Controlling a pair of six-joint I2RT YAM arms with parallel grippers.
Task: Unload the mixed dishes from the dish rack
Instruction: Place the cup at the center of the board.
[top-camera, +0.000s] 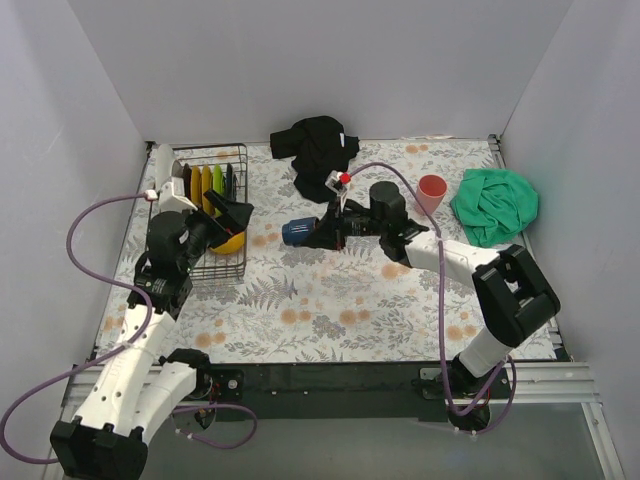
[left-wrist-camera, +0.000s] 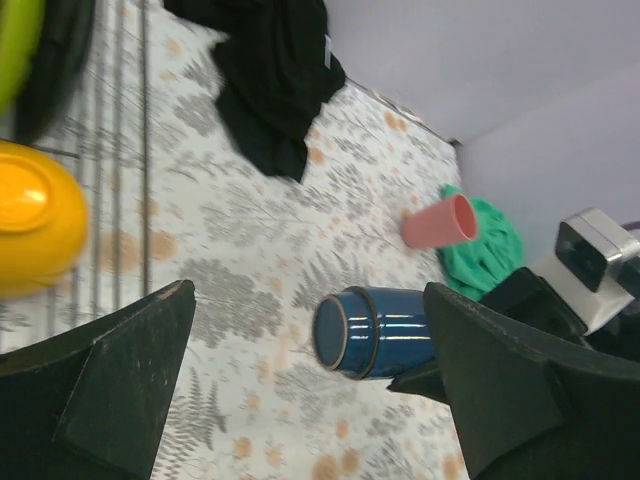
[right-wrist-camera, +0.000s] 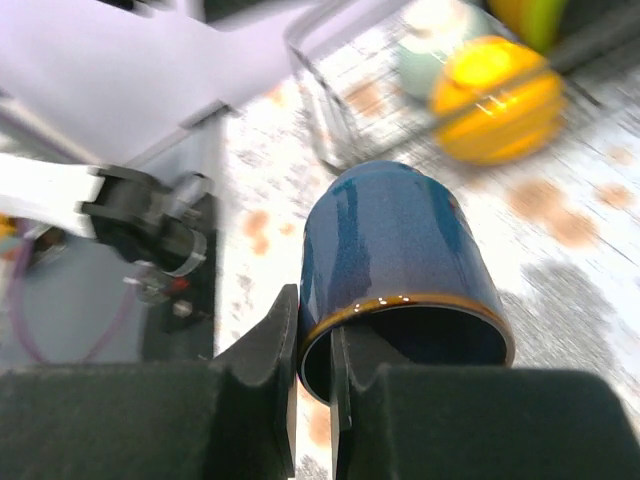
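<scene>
Dark blue mug (top-camera: 297, 232) is being held on its side by the right jaws. They are nearly closed, pinching the wall at the rim: one finger (right-wrist-camera: 265, 345) outside, the other inside the mouth. The glaze is glossy blue with a brown-orange line round the lip. The mug is being carried over the middle of the table (top-camera: 330, 300), just right of the dish rack (top-camera: 225, 268). Contact with the table cannot be told.

Rack is thin black wire, toward the far-left corner. Yellow, green and black plates (top-camera: 210, 182) are being kept upright in its dividers. A white bowl (top-camera: 168, 170) is at its far-left end and an orange-yellow bowl (top-camera: 232, 242) is at its near right. Left jaws are being held wide open over the rack's right side, with nothing in them.

Pink-red cup (top-camera: 432, 188) is standing toward the far-right corner, just beside the green cloth (top-camera: 495, 205). Black cloth (top-camera: 315, 150) is bunched at the middle of the far edge.

The rim pinch is being shown only by the right wrist view. The mug's closed base end and the empty gap between the left fingers (left-wrist-camera: 120, 390) are being shown only by the left wrist view. The plate row is being shown clearly only from the top.

Table is covered with a white print of grey ferns and orange blooms, with a black rail along the near edge. It is enclosed on three sides by plain pale walls (top-camera: 320, 60).
</scene>
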